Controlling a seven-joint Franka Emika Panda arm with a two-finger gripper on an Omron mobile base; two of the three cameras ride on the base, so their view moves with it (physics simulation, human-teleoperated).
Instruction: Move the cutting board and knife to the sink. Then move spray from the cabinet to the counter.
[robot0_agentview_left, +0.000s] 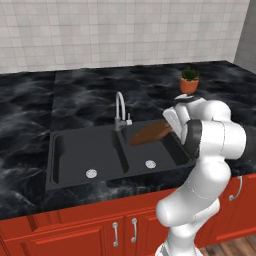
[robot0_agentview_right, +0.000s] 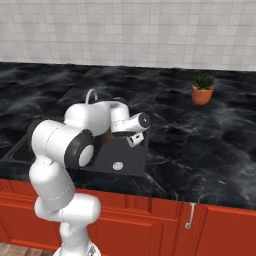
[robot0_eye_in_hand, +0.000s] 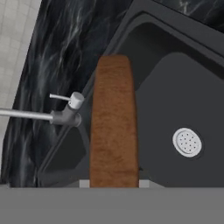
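My gripper (robot0_agentview_left: 172, 126) is shut on one end of the cutting board (robot0_agentview_left: 150, 133), a long dark-brown wooden board. It holds the board in the air, slanting down over the right basin of the black sink (robot0_agentview_left: 60, 172). Seen from the hand, the cutting board (robot0_eye_in_hand: 113, 127) stretches away from the gripper (robot0_eye_in_hand: 113, 183) across the divider between the two basins, beside the faucet. The black counter (robot0_agentview_left: 30, 115) surrounds the sink. In the right base view my arm covers most of the board (robot0_agentview_right: 106, 138). The knife and the spray are out of view.
A silver faucet (robot0_agentview_left: 119, 107) stands behind the sink divider, close to the board's far end. Each basin has a round drain (robot0_eye_in_hand: 187, 142). A small potted plant (robot0_agentview_left: 189, 80) sits on the counter at the back right. Red cabinet doors (robot0_agentview_left: 125, 230) run below.
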